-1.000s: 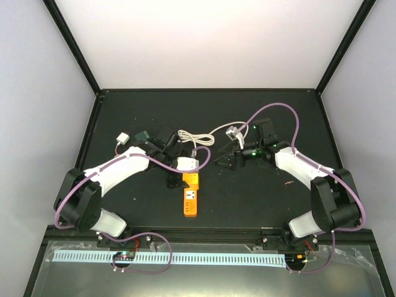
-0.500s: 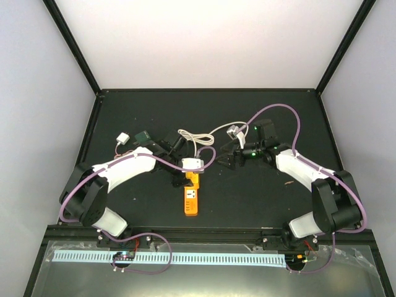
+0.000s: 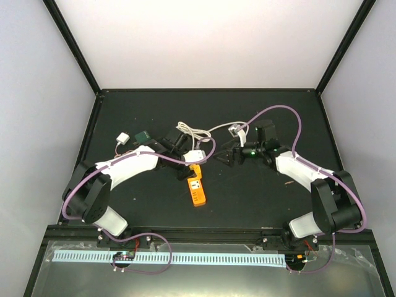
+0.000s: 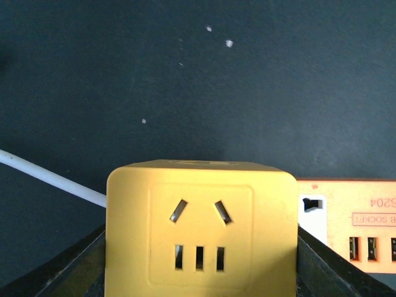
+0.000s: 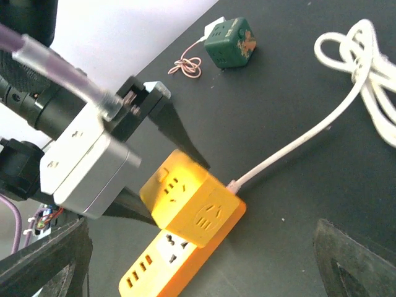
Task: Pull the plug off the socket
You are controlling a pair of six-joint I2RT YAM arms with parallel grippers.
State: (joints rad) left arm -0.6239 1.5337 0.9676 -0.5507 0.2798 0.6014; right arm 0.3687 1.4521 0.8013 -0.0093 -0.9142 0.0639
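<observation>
The orange socket (image 3: 197, 193) lies mid-table on the dark mat and also shows in the wrist views (image 4: 365, 216) (image 5: 167, 266). A yellow cube plug (image 3: 195, 168) with socket holes on its faces sits plugged into the socket's far end (image 4: 201, 229) (image 5: 192, 198). My left gripper (image 3: 192, 171) is shut on the cube, one dark finger (image 4: 80, 266) pressed against each side. My right gripper (image 3: 228, 156) hangs open just right of the cube, touching nothing. Its fingers (image 5: 356, 260) frame the cube from a distance.
A cream cord (image 5: 297, 145) leaves the cube end of the strip. It coils at the back (image 3: 189, 133) and runs to the right arm. A dark green cube (image 3: 143, 135) and a small white block (image 3: 124, 137) lie back left.
The left gripper's fingers have closed in on the yellow cube. The orange strip has swung, its near end shifting right. The right gripper has drifted slightly toward the back.
</observation>
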